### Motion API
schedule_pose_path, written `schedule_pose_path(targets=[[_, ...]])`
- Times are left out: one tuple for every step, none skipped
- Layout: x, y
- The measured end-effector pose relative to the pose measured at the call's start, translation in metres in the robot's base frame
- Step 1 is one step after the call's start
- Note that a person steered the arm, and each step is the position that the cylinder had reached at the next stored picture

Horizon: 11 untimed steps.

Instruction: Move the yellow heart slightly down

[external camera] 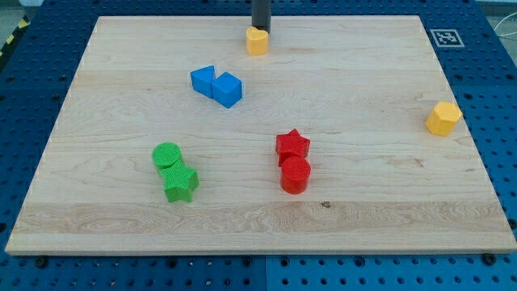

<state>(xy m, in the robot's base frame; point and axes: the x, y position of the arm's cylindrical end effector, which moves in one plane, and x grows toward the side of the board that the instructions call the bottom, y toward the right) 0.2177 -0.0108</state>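
Observation:
The yellow heart (257, 40) lies near the view's top edge of the wooden board (113, 73), a little right of centre. My tip (261, 29) comes down from the view's top and stands right behind the heart, touching or almost touching its top side. A second yellow block, a hexagon (443, 118), lies at the view's right edge.
Two blue blocks (216, 85) lie touching below and left of the heart. A red star (292, 145) lies touching and just behind a red cylinder (295, 174) in the middle. A green cylinder (167, 155) and green star (180, 183) lie at lower left.

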Motion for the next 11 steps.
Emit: schedule_pose_path(targets=[[-0.025, -0.025], [-0.018, -0.031], [0.0, -0.023], [0.018, -0.001], [0.037, 0.03], [0.049, 0.032], [0.008, 0.001], [-0.023, -0.026], [-0.011, -0.033], [0.015, -0.033], [0.022, -0.029]])
